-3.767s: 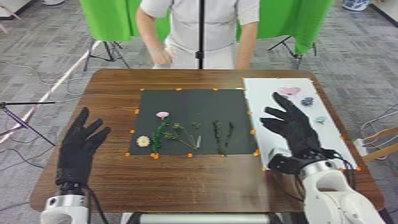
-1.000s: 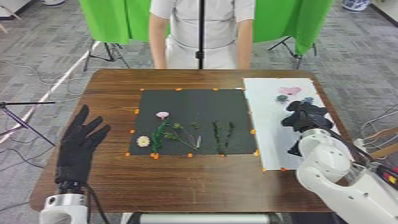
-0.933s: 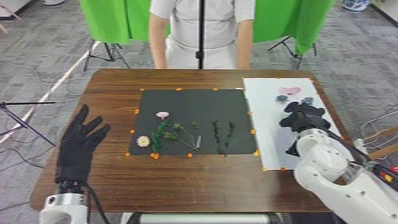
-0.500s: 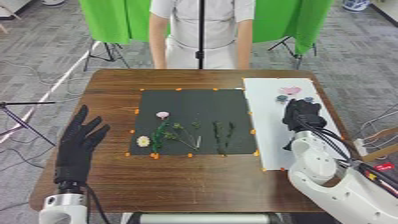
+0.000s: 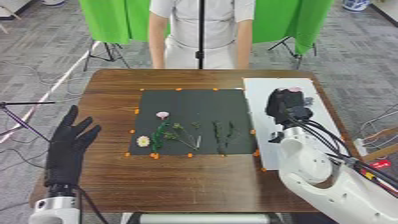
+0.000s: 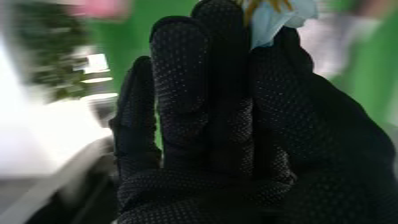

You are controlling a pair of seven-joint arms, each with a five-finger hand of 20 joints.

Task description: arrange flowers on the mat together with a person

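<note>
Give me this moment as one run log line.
Right hand: over white sheet, pale blue flower in its fingers | Left hand: open, beside dark mat | On mat: pink flower, daisy, green stems

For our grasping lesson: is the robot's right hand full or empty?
Full: the right hand pinches a pale blue flower between thumb and fingers.

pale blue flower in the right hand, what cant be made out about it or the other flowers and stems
- Pale blue flower, right wrist view: outer part cut off by the picture's edge, base hidden behind the right hand.
- Pink flower, head view: partly covered by the right hand.
- Dark green stems, head view: too small to tell the plant.
</note>
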